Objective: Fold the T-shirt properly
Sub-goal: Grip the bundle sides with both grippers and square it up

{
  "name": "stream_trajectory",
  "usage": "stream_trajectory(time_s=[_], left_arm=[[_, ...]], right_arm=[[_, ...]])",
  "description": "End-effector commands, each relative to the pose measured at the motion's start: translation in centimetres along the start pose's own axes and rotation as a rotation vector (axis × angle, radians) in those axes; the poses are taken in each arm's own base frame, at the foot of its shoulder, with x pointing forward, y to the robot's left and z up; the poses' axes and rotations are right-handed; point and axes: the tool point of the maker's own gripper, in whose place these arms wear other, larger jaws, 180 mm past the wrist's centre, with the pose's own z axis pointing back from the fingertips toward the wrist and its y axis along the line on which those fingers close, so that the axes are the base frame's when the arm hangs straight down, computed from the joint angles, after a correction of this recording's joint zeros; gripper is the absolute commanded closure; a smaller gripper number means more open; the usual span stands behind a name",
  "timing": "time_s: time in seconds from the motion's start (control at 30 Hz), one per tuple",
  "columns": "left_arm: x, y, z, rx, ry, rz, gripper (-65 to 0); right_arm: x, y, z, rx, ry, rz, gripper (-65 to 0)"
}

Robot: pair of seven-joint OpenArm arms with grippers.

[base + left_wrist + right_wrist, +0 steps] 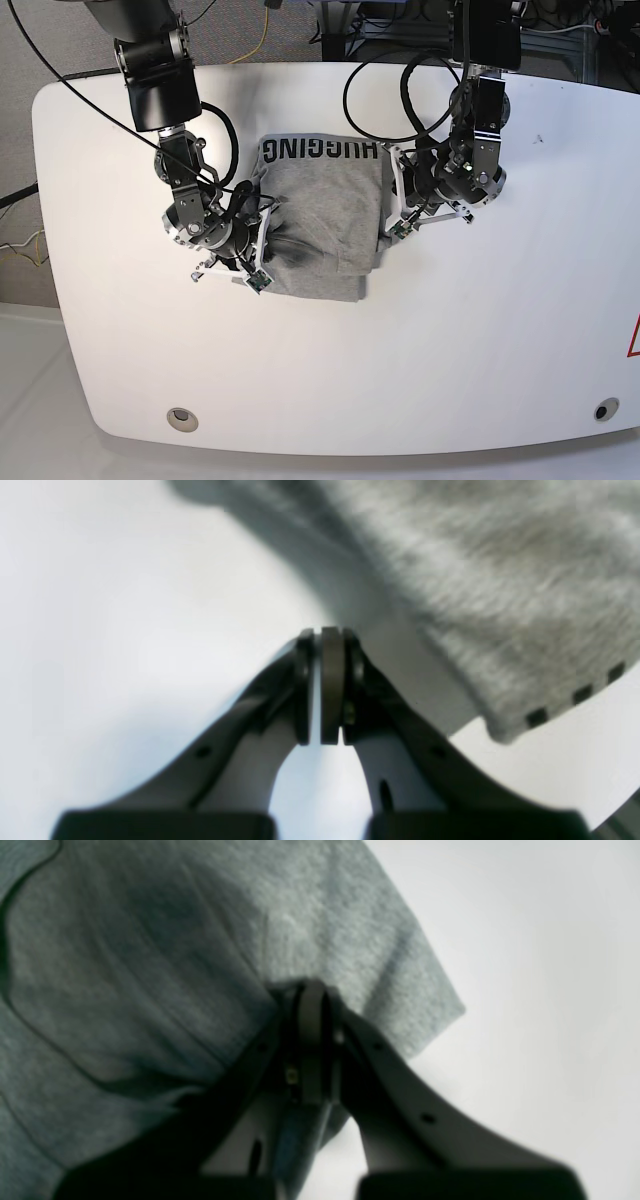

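Left wrist view: your left gripper [330, 685] had its jaws pressed together over bare white table [100, 630], with nothing seen between the pads. The shirt [500, 580] lay just beside it, up and to the right, its edge lifted a little and casting a soft shadow. Three black marks showed along that edge, probably tops of printed letters. The fuzzy heather knit suggested a soft, light cloth that would drape and sag rather than hold a line.

Right wrist view: your right gripper [312, 1040] was also closed, with grey cloth [150, 965] bunched around its tip. Whether a fold was pinched between the pads or merely lay against them could not be told; the picture was too blurred. Creases ran away from the tip, so the fabric likely gave readily under a light pull.

Base view: the shirt [330, 215] lay partly folded in the middle of the table [480, 350], between both arms, with black lettering along its far edge. The left gripper [395, 210] sat at one side edge, the right gripper [258, 255] at the other. You would probably do best to take hold at a doubled edge or corner, since a single layer could slip or stretch.
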Motion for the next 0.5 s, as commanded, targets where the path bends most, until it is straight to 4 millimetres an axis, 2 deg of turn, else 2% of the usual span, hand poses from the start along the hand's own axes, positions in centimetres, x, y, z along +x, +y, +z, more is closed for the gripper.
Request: stream_trajectory(time_s=[0.0, 0.3, 0.47], left_arm=[[0.6, 0.1, 0.2, 0.008, -0.012, -0.007, -0.8], [1.0, -0.8, 0.0, -0.011, -0.021, -0.003, -0.8], [0.6, -1.0, 0.0, -0.015, 0.005, -0.001, -0.8]], right_arm=[[-2.8, -0.4, 0.1, -0.017, 0.129, 0.033, 0.0], [-2.4, -0.4, 0.1, -0.017, 0.123, 0.029, 0.0], [-0.9, -0.4, -0.1, -0.017, 0.098, 0.027, 0.0]])
